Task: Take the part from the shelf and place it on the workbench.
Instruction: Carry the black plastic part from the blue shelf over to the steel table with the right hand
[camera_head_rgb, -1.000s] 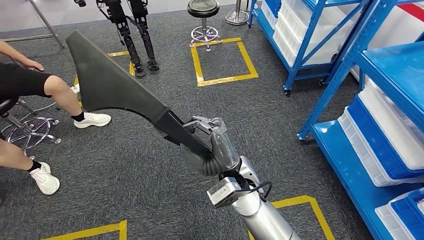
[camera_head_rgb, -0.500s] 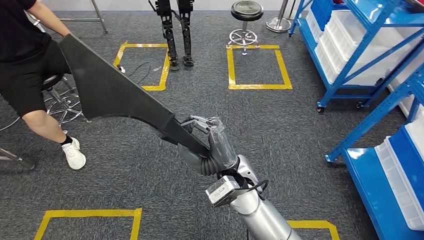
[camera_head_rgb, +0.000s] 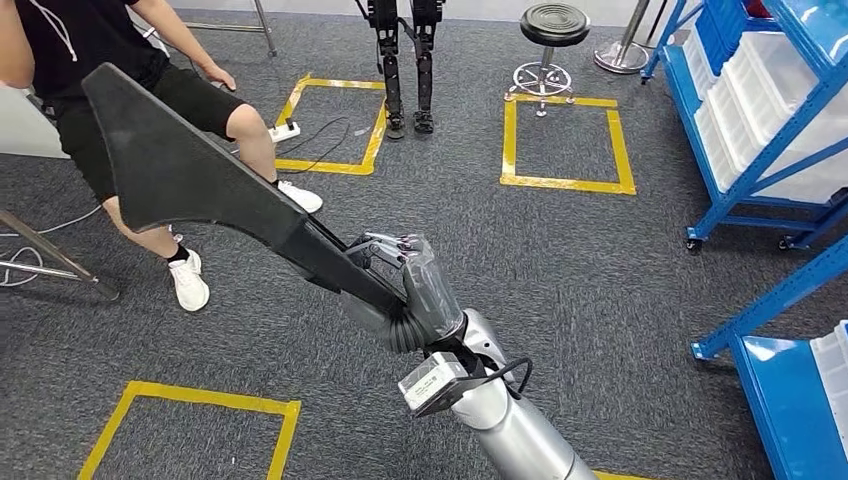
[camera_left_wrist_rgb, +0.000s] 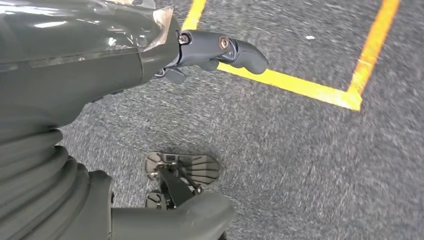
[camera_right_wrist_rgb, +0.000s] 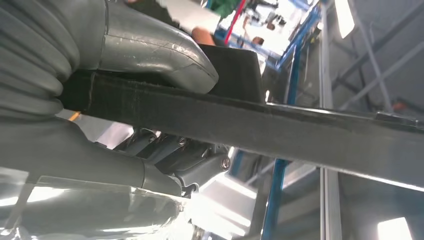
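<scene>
Head view, change: the whole scene has swung since a second ago, so the camera is turning; the blue shelf (camera_head_rgb: 770, 120) has slid toward the right edge and the seated person (camera_head_rgb: 120, 80) has come further in at the left.
Head view, hand: the right hand (camera_head_rgb: 405, 285) keeps its fingers clenched around the narrow end of the part (camera_head_rgb: 190, 180), the same grip as before.
Head view, part: a long black piece, wide end raised toward the person, carried above the grey carpet (camera_head_rgb: 560, 260).
Head view, meaning: I judge the pick done and the robot turning from the shelf toward the surface; placing remains.
Head view, hidden: most of the workbench, only a metal leg showing at the far left edge.
Left wrist view, hand: the left hand (camera_left_wrist_rgb: 150, 55) hangs over carpet and yellow floor tape (camera_left_wrist_rgb: 300, 85), holding nothing; fingers partly curled, but released.
Right wrist view, grip: thumb (camera_right_wrist_rgb: 150, 50) lies on one face of the part, fingers (camera_right_wrist_rgb: 170, 150) on the other.
Right wrist view, unclear: background overexposed; the part's far end is cut off.
</scene>
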